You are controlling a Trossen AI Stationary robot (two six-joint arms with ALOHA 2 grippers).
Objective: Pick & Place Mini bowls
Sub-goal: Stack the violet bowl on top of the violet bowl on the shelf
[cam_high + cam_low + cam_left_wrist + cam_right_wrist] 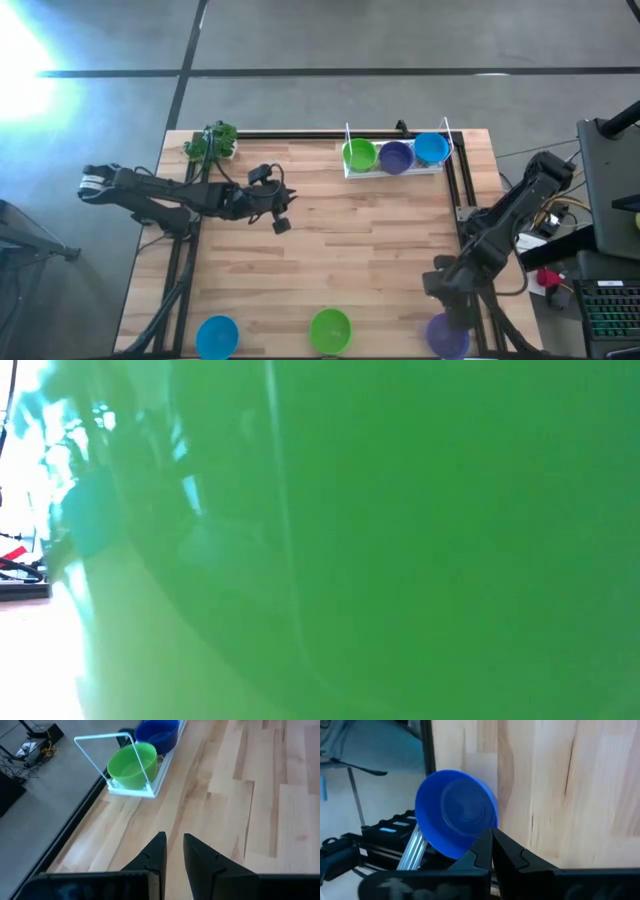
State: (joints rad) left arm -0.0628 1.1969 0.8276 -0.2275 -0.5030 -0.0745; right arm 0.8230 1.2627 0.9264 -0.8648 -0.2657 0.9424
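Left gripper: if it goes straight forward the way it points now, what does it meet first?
Probably the clear rack and the green bowl in its near end. The left gripper has bare table before it until there; depth is uncertain.

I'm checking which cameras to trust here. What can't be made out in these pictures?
- Low view: a green bowl right at the lens fills the picture, hiding the table and both arms.
- High view: the purple bowl is partly under the right gripper and cut off by the bottom edge.
- Left wrist view: beyond the idle left gripper, the tray runs off the top edge, so its far end is unseen.
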